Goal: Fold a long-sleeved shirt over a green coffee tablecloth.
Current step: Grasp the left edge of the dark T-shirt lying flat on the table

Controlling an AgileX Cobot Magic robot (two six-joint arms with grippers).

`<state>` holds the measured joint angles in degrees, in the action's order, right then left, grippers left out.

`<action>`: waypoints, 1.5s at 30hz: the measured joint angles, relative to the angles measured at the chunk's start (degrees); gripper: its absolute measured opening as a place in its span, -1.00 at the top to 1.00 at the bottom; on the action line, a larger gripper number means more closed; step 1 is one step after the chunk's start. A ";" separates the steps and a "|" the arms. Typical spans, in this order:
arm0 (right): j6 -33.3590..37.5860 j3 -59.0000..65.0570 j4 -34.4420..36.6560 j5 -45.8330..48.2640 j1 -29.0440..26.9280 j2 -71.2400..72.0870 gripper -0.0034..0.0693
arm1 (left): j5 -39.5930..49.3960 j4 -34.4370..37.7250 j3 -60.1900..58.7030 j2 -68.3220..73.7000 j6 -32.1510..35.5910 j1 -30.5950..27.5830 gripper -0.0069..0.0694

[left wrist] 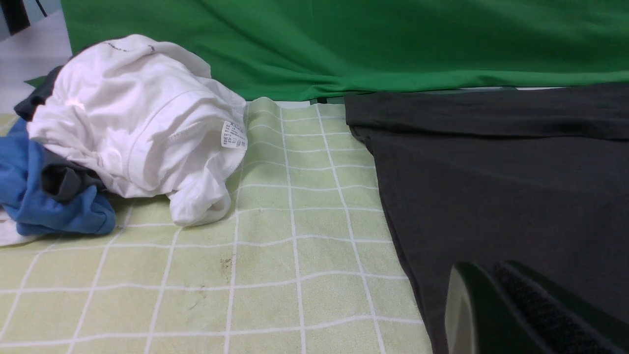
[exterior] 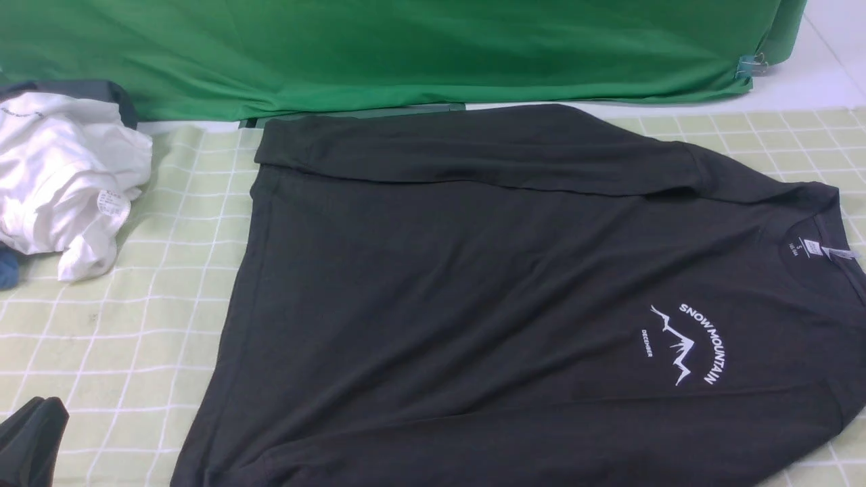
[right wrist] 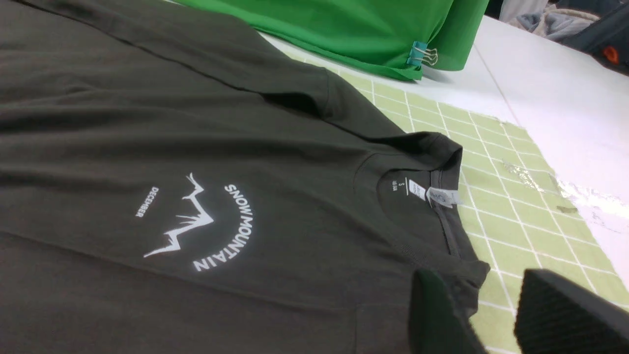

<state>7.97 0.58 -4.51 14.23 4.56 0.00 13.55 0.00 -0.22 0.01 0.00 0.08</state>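
The black long-sleeved shirt (exterior: 473, 270) lies flat on the pale green grid tablecloth (exterior: 135, 338), collar to the right. Its white "SNOW MOUNTAIN" print (exterior: 683, 345) and neck label (exterior: 812, 249) face up. The far sleeve (exterior: 473, 145) is folded across the body. My left gripper (exterior: 34, 412) sits low at the near left, off the shirt, with its fingers together and nothing in them. In the left wrist view the left gripper (left wrist: 479, 268) shows in front of the shirt's hem (left wrist: 393, 221). My right gripper (right wrist: 491, 295) is open beside the collar's near shoulder corner (right wrist: 467, 270).
A crumpled white garment (exterior: 61, 176) with a small tag lies at the far left, on top of blue cloth (left wrist: 49, 196). Plain deep-green fabric (exterior: 406, 54) hangs along the back, held by a binder clip (exterior: 751, 65). Bare white tabletop (right wrist: 540, 98) lies beyond the tablecloth's right edge.
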 joint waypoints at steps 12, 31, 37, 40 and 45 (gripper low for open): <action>0.00 0.00 0.02 0.00 0.00 0.00 0.23 | 0.00 0.00 0.00 0.00 0.00 0.00 0.72; 0.00 0.00 0.02 0.00 0.00 0.00 0.23 | 0.00 0.00 0.00 0.00 0.00 0.00 0.72; 0.00 0.00 0.02 0.00 0.00 0.00 0.23 | 0.00 0.00 0.00 0.00 0.00 0.00 0.72; 0.00 0.00 0.02 0.00 0.00 0.00 0.23 | -0.26 0.00 0.00 0.00 0.00 0.00 0.72; 0.00 0.00 0.02 -0.79 0.00 0.00 0.23 | -3.01 0.54 0.00 0.00 0.00 0.00 0.72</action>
<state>7.97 0.58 -4.50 13.44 4.56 0.00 10.54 0.54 -0.22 0.01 0.00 0.08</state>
